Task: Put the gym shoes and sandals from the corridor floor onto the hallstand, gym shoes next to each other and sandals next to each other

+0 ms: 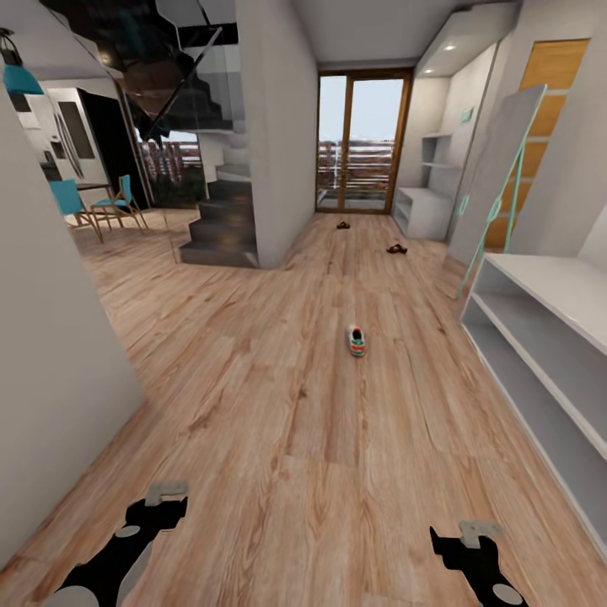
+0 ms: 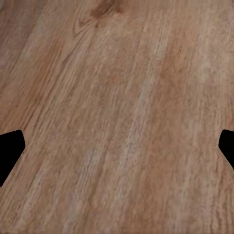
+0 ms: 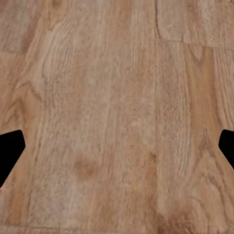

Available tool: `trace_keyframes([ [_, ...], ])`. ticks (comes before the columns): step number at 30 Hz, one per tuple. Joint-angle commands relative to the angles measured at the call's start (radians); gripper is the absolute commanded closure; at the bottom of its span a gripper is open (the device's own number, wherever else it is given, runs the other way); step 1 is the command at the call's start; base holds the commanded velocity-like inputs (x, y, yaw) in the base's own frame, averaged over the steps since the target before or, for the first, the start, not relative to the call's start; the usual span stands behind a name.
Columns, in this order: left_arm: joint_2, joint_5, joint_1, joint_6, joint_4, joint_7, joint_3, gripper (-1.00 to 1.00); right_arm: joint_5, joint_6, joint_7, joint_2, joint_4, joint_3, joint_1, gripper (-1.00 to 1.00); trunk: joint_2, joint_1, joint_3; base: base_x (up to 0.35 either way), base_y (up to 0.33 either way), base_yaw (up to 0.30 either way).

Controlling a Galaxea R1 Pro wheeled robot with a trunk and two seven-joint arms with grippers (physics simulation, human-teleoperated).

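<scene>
One gym shoe [image 1: 356, 341], white with green and red accents, lies alone on the corridor floor [image 1: 278, 421] in mid-hall. Two dark sandals [image 1: 343, 225] [image 1: 396, 249] lie farther off, near the glass door. The hallstand [image 1: 424, 212], a light-grey bench with stepped wall shelves above it, stands at the far right by that door. My left gripper [image 1: 156, 510] and right gripper [image 1: 464, 539] hang low at the near edge, well short of the shoe. In the wrist views, the left gripper [image 2: 117, 151] and right gripper [image 3: 117, 151] have their fingers spread wide over bare planks, holding nothing.
A long low white bench [image 1: 548, 337] with open shelves lines the near right wall. A tall open door [image 1: 497, 177] stands beyond it. A grey wall [image 1: 51, 354] closes the near left, with stairs [image 1: 221, 219] and teal chairs [image 1: 93, 206] farther left.
</scene>
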Motion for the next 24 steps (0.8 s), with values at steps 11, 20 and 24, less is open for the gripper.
trace_keyframes([
  [11,-0.001,0.003,-0.001,0.0,-0.001,0.001,0.002,-1.0,-0.001,-0.003,0.0,-0.001,0.005,-0.001,0.0,-1.0,0.0,0.0,-0.018,0.335,0.049,0.0],
  [20,-0.008,0.004,-0.001,-0.002,0.004,-0.001,0.0,-1.0,-0.001,-0.003,-0.001,-0.001,0.006,-0.002,0.0,-1.0,0.0,0.0,-0.031,0.336,0.007,0.0],
  [24,-0.008,0.005,-0.001,-0.002,0.004,-0.001,0.0,-1.0,-0.001,-0.003,-0.001,-0.001,0.006,-0.002,0.0,-1.0,0.0,0.0,-0.032,0.339,0.001,0.0],
])
